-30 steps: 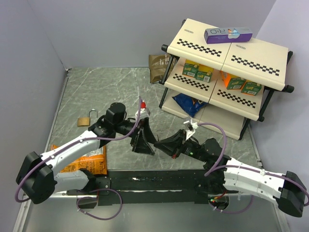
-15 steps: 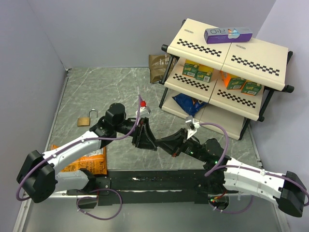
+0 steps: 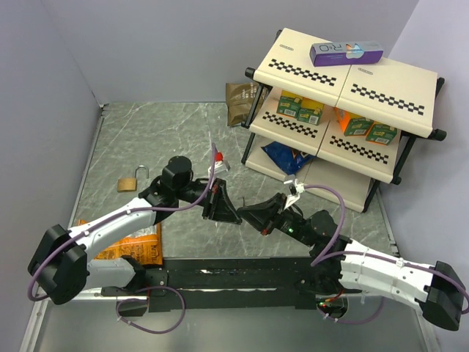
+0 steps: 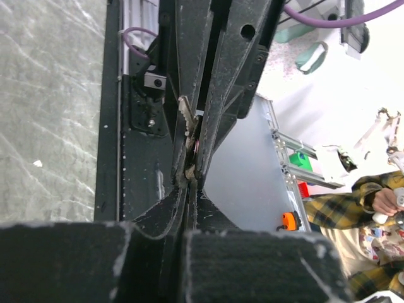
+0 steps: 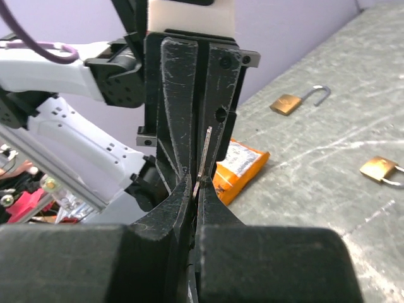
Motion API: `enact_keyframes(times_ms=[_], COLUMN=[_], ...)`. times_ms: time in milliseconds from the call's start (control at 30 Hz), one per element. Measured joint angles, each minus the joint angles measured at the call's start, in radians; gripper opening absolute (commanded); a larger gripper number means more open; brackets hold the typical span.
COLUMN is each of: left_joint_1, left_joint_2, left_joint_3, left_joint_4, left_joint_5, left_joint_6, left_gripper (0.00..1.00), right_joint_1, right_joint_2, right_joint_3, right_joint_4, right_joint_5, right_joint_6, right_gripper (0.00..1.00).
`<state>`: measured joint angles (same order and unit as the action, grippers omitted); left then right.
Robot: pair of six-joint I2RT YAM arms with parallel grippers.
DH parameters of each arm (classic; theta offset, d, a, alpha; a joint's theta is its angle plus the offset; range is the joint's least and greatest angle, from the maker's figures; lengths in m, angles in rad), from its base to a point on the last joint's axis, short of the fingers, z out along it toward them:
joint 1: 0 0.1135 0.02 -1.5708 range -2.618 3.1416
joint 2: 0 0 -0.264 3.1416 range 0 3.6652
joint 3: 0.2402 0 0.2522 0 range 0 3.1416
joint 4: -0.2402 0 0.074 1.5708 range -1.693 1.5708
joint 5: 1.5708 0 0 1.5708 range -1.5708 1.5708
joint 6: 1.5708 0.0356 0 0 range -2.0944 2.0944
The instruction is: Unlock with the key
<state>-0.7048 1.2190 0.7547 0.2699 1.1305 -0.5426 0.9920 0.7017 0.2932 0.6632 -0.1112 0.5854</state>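
My two grippers meet tip to tip above the middle of the table. The key [image 5: 204, 158] is a thin silvery sliver standing up from my right gripper [image 5: 196, 189], which is shut on its lower end. My left gripper [image 4: 188, 189] is shut on the same key [image 4: 187, 136] from the opposite side. From above, the left gripper [image 3: 233, 217] and right gripper [image 3: 244, 213] touch and the key sticks out beside their tips. A brass padlock [image 3: 132, 180] lies on the table far left of them. The right wrist view shows it [image 5: 290, 102] with its shackle swung open, and a second padlock [image 5: 379, 169] nearer.
A three-tier checkered shelf rack [image 3: 344, 81] stands at the back right, with a purple box [image 3: 346, 52] on top and small cartons inside. A blue bag [image 3: 286, 155] lies on its bottom shelf and a brown packet [image 3: 238, 103] behind it. An orange snack bag [image 3: 135, 246] lies by the left arm.
My left gripper was open around the key and has shut on it. The right gripper has drifted slightly back, tips still together.
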Motion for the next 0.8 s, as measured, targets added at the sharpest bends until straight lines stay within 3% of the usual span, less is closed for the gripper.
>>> enact_keyframes(times_ms=[100,133,200,233,333,500,800], left_joint_1=[-0.004,-0.006,-0.011,-0.011,-0.011,-0.018,-0.111], left_joint_2=[0.009,0.013,0.019,0.020,0.037,0.069,0.132], left_joint_3=[0.005,0.005,0.006,0.006,0.015,0.053,0.141], left_joint_4=[-0.031,-0.041,-0.066,-0.079,-0.142,-0.264,-0.509], left_joint_5=[-0.023,-0.032,-0.044,-0.047,-0.054,-0.056,-0.047], left_joint_6=[0.028,0.036,0.054,0.061,0.094,0.167,0.347], left_gripper=[0.01,0.01,0.01,0.01,0.01,0.01,0.01], right_joint_1=[0.000,0.000,0.003,0.003,0.002,-0.002,-0.012], right_joint_2=[-0.019,-0.029,-0.058,-0.073,-0.140,-0.251,-0.224], right_joint_3=[0.000,0.000,0.000,0.000,0.002,0.057,0.257], right_joint_4=[-0.052,-0.075,-0.130,-0.151,-0.231,-0.445,-0.726], right_joint_5=[0.026,0.031,0.044,0.053,0.100,0.150,-0.008], right_joint_6=[0.001,0.001,-0.005,0.000,-0.008,-0.040,-0.130], right_gripper=[0.18,0.36,0.49,0.61,0.74,0.75,0.54])
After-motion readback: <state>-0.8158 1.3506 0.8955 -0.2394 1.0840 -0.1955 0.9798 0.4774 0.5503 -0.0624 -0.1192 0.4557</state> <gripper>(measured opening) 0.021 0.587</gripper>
